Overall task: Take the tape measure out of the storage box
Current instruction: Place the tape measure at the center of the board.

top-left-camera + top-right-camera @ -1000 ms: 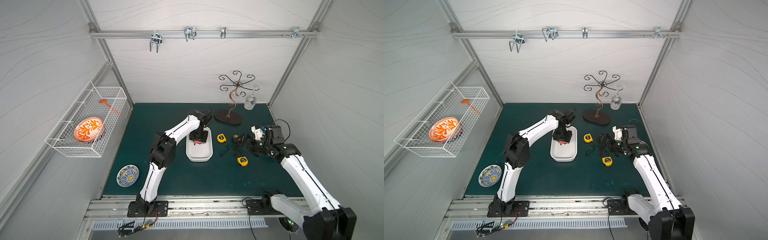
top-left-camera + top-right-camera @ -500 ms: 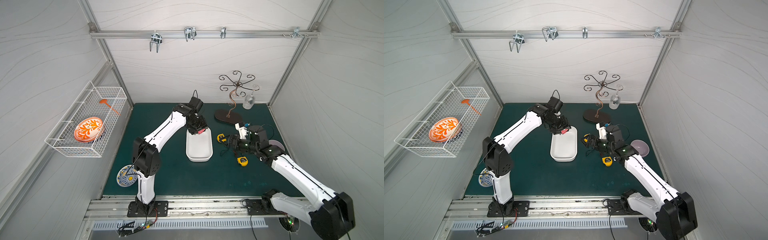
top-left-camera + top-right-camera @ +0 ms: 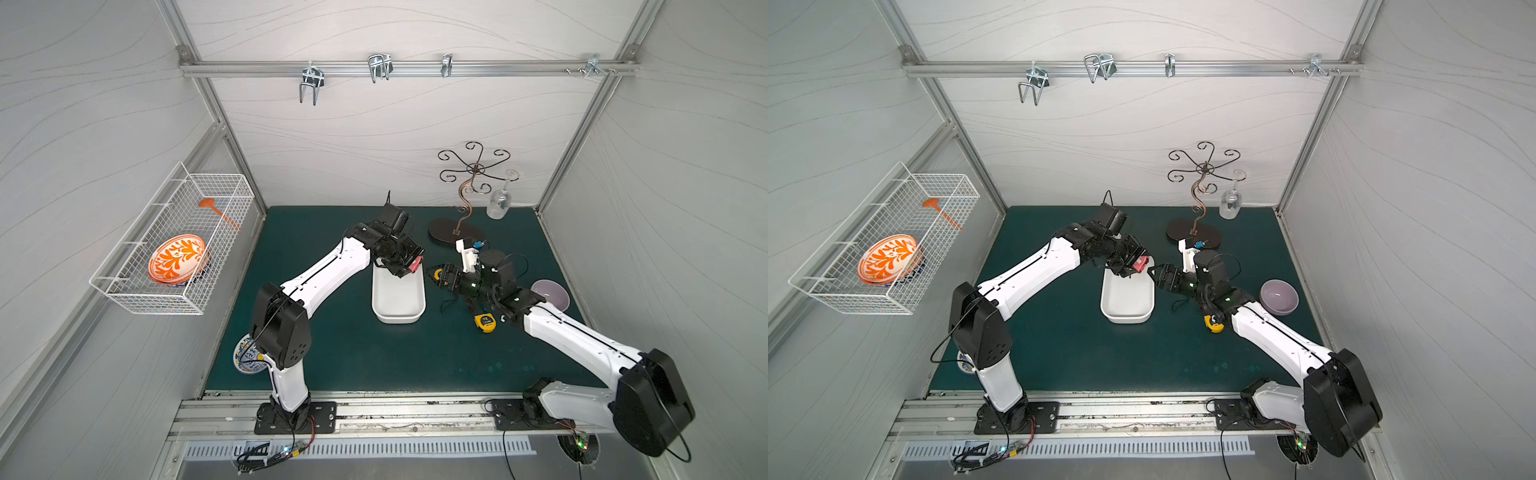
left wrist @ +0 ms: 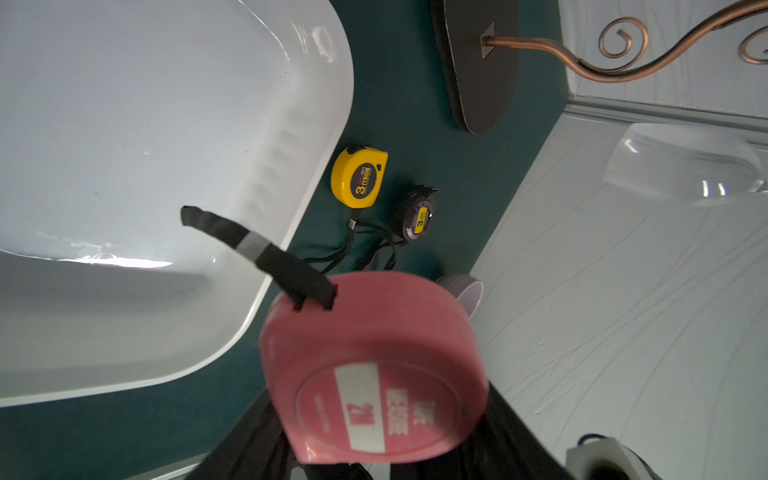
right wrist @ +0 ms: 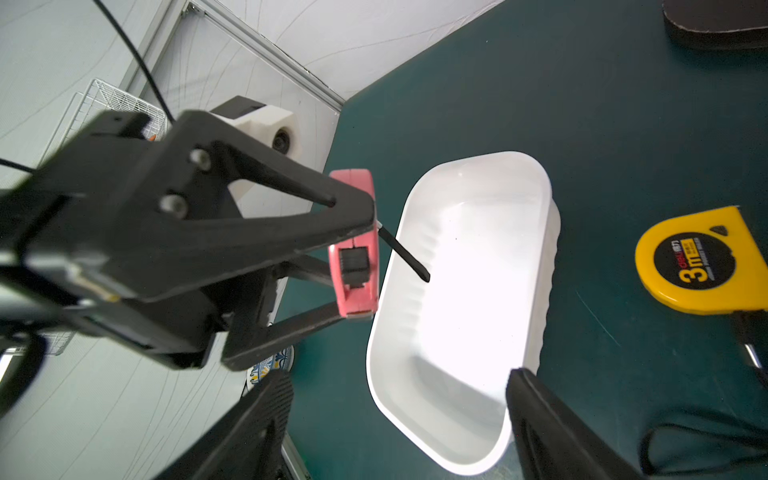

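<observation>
The pink tape measure (image 3: 417,264) (image 3: 1142,262) hangs in the air over the far end of the white storage box (image 3: 399,320) (image 3: 1127,318). My left gripper (image 3: 409,267) (image 4: 374,449) is shut on the tape measure (image 4: 374,365), whose black strap sticks out over the box (image 4: 124,166). My right gripper (image 3: 1152,272) (image 5: 399,415) is open and empty, just right of the box and pointing at the pink tape measure (image 5: 353,245). In the right wrist view the box (image 5: 548,257) holds nothing.
A yellow tape measure (image 3: 485,323) (image 5: 702,266) and a black one (image 4: 417,214) lie on the green mat right of the box, with a second yellow one (image 4: 359,176). Also here: purple bowl (image 3: 1279,297), glass stand (image 3: 455,232), wire basket (image 3: 174,245), patterned plate (image 3: 245,357).
My left gripper has lifted the pink tape measure out of the box and carried it to the far right end. My right gripper has swung left toward it, its jaws narrowing a little.
</observation>
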Controlling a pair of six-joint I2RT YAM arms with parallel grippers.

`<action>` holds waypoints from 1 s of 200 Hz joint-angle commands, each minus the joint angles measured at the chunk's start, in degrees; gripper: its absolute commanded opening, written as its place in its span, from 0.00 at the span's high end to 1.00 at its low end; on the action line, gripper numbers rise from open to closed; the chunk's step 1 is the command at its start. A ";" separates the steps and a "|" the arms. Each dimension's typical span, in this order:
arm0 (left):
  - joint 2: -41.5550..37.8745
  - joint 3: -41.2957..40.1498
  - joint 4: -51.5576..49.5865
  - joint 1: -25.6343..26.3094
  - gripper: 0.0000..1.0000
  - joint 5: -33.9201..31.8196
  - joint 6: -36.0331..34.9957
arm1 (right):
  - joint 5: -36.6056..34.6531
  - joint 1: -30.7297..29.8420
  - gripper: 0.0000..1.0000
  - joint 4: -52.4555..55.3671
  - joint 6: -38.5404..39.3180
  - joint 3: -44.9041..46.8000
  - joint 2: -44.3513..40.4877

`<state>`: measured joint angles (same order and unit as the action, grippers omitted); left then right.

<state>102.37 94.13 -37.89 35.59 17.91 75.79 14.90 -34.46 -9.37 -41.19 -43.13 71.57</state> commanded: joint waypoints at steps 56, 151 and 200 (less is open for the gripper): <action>-2.03 -2.01 5.46 2.56 1.00 0.98 6.45 | 0.00 -0.67 0.24 -8.39 -1.61 -1.21 4.28; -2.52 -3.16 6.40 3.64 1.00 1.66 8.92 | -0.83 -0.97 0.59 -9.53 -1.70 -1.34 5.04; -2.66 -4.57 7.89 3.62 1.00 2.30 10.23 | -0.92 -1.74 0.85 -9.36 -1.70 -1.96 5.42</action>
<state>101.71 89.71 -33.10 39.03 19.05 84.97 14.24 -35.42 -17.41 -43.07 -43.51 76.36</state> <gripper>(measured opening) 0.609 0.246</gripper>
